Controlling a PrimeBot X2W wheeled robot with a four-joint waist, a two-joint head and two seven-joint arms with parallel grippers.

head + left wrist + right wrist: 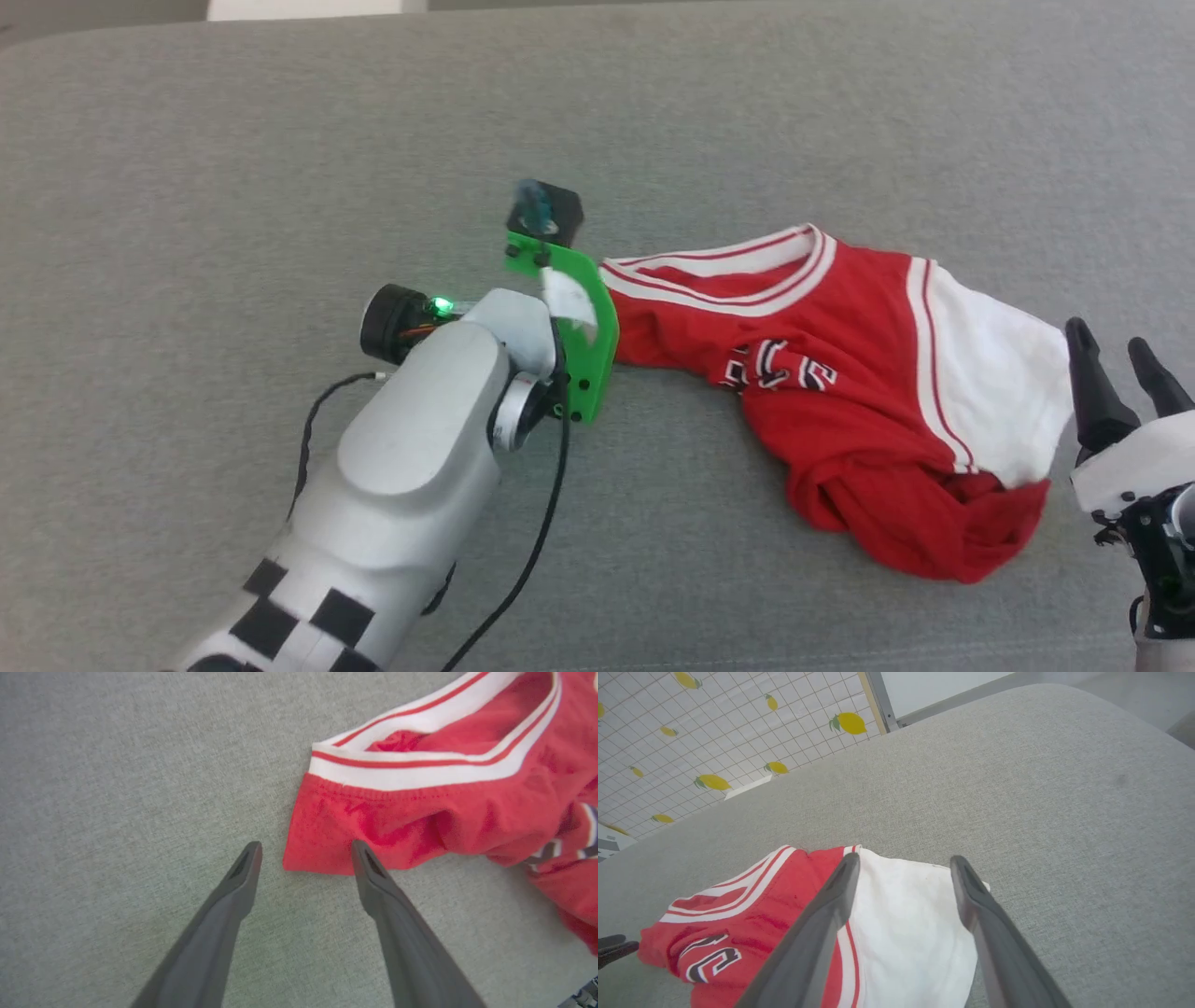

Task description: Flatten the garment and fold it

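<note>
**Bunched garment, both end effectors spread**

The garment (840,392) lies crumpled on the grey surface (280,140). The left end effector (304,845) is spread wide at its red corner, below the striped trim. The right end effector (904,857), also spread, is just beside its white panel.

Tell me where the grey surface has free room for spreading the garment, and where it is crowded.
Free: the wide grey surface beyond the garment and left of the left arm; the strip nearer the robot between that arm and the bunched red fabric. Crowded: the garment's two ends, where the left gripper and right gripper stand open.
</note>
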